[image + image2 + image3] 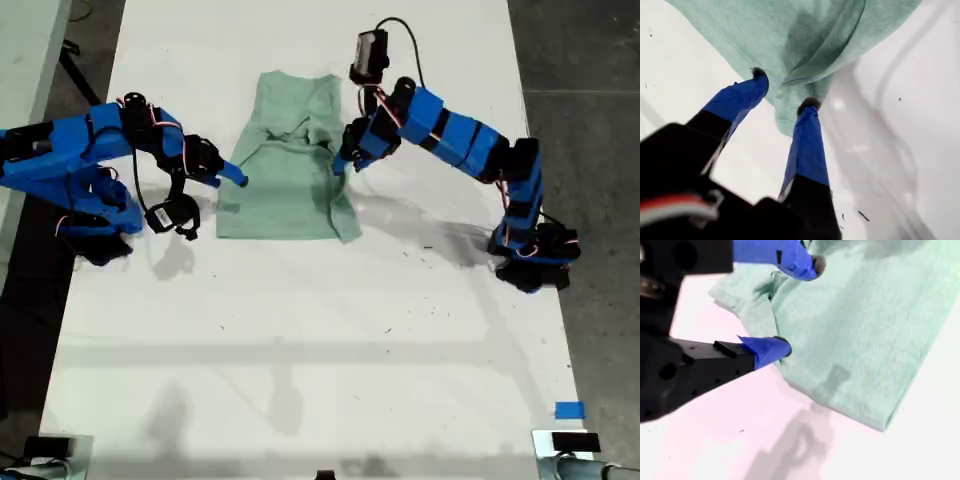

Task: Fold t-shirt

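Here, laid out near the top of the exterior view on a smooth white table (300, 350): the t-shirt (285, 190), pale mint green, plain soft knit, no print, long axis running from neck at the far end down to hem at the near end. Flanked by both arms, one at each long edge. At the edge on the exterior view's right, my first gripper (784, 89), jaws spread apart and holding nothing, blue fingertips straddling a drooping, creased point of cloth where that side has been turned in and lies rumpled. At the edge on the exterior view's left, my second gripper (799, 305), jaws likewise parted and empty, one finger over the cloth and the other at table level just beside the edge, close to a bunched sleeve. Flat and fairly smooth from there down to a squared hem corner; wrinkled and doubled across the chest. Neither arm plainly nearer, both right at the cloth. Judged partly folded at the sides, with the lengthwise fold not yet made. Likely to turn on each jaw closing on its own edge, cloth lying inward from both, thin and limp enough to slip or drag.
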You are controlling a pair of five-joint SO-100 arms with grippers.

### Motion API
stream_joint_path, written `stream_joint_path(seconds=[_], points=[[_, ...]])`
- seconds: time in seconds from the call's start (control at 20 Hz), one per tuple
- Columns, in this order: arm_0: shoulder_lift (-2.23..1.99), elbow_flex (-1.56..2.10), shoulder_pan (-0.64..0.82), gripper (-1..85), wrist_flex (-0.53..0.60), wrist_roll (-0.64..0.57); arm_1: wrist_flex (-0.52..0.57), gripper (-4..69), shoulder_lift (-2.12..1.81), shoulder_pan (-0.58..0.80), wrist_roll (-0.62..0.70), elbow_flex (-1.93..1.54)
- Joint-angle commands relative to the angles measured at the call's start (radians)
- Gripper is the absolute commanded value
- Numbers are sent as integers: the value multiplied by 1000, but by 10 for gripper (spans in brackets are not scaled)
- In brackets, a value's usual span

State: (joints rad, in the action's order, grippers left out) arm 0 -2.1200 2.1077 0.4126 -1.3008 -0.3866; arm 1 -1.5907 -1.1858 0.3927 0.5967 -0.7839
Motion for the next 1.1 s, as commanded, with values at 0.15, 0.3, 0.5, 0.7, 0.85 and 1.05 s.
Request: stream_joint_path(seconds=[0.15,0.3,0.5,0.7,0.85,1.05], points=[[84,66,28,260,52,51,-14,171,-247,-3,15,-118],[114,98,80,262,74,43,-14,171,-319,-14,11,-190],[147,118,132,261,103,23,-14,170,-399,-21,6,-265],[238,126,161,262,166,15,-14,169,-446,-23,3,-313],[360,110,173,228,212,15,-14,167,-463,-26,3,-322],[495,60,169,7,213,15,-14,165,-474,-26,5,-330]])
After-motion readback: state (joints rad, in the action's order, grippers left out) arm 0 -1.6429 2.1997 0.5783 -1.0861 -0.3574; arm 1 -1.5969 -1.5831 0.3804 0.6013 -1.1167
